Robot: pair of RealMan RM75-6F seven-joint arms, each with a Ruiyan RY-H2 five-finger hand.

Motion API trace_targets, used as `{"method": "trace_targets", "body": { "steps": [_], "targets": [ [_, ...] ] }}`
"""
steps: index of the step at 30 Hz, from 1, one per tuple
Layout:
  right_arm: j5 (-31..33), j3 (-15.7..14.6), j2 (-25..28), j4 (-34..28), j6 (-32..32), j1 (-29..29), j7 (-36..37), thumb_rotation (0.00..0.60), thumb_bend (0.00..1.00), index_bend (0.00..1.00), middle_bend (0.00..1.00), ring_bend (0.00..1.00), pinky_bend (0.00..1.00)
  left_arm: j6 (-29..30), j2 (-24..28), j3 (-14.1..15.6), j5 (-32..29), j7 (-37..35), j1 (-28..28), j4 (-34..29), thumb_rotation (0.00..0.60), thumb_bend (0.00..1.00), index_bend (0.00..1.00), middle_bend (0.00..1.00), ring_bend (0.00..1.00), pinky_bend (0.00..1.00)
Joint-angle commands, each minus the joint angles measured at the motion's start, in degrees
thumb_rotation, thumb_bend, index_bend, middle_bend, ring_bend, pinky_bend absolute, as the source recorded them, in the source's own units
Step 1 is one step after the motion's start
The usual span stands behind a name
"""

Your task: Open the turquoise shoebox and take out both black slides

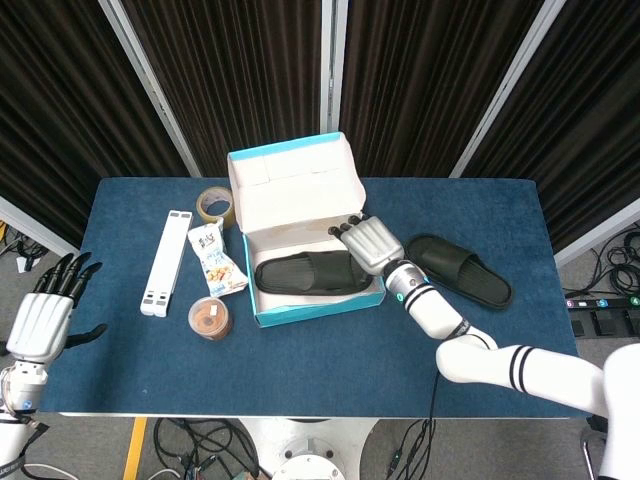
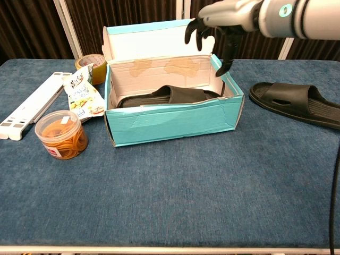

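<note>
The turquoise shoebox [image 1: 318,305] [image 2: 175,119] stands open at mid-table, its lid [image 1: 292,180] [image 2: 159,40] tipped back. One black slide [image 1: 310,273] [image 2: 170,95] lies inside it. The other black slide [image 1: 460,268] [image 2: 297,102] lies on the cloth to the right of the box. My right hand [image 1: 370,242] [image 2: 220,24] hovers over the box's right end, fingers apart and pointing down, holding nothing. At the table's left front edge my left hand [image 1: 45,315] stays with fingers spread and empty; the chest view does not show it.
Left of the box lie a snack packet [image 1: 215,258] [image 2: 84,93], a clear tub of rubber bands [image 1: 210,318] [image 2: 60,134], a white folding stand [image 1: 165,262] [image 2: 32,103] and a roll of tape [image 1: 214,205] [image 2: 91,62]. Dark curtains hang behind the blue table [image 1: 300,370].
</note>
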Motion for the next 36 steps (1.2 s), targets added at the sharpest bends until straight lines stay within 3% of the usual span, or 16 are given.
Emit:
{"method": "trace_targets", "body": {
  "steps": [1, 7, 20, 36],
  "targets": [
    [2.48, -0.77, -3.05, 3.6, -2.18, 3.07, 0.42, 0.6, 0.0, 0.19, 0.29, 0.19, 0.29, -0.04, 0.04, -0.13, -0.22, -0.89, 0.03, 0.42, 0.6, 0.1, 0.12, 0.05, 0.0, 0.18],
    [6.57, -1.61, -6.09, 8.05, -5.04, 6.67, 2.51, 0.6, 0.0, 0.19, 0.27, 0.12, 0.19, 0.27, 0.25, -0.45, -0.59, -2.5, 0.22, 1.42, 0.6, 0.1, 0.12, 0.05, 0.0, 0.18],
    [13.0, -6.01, -12.55, 16.69, -8.46, 12.38, 5.73, 0.6, 0.0, 0.1, 0.17, 0.02, 0.11, 0.03, 0.26, -0.48, -0.91, -4.63, 0.36, 3.31, 0.6, 0.1, 0.12, 0.05, 0.0, 0.18],
    [17.02, -10.16, -17.75, 24.99, -10.57, 15.76, 7.15, 0.6, 0.0, 0.09, 0.16, 0.03, 0.13, -0.48, -0.36, -0.4, -1.27, -6.22, 0.42, 5.49, 0.6, 0.1, 0.12, 0.05, 0.0, 0.18]
  ]
}}
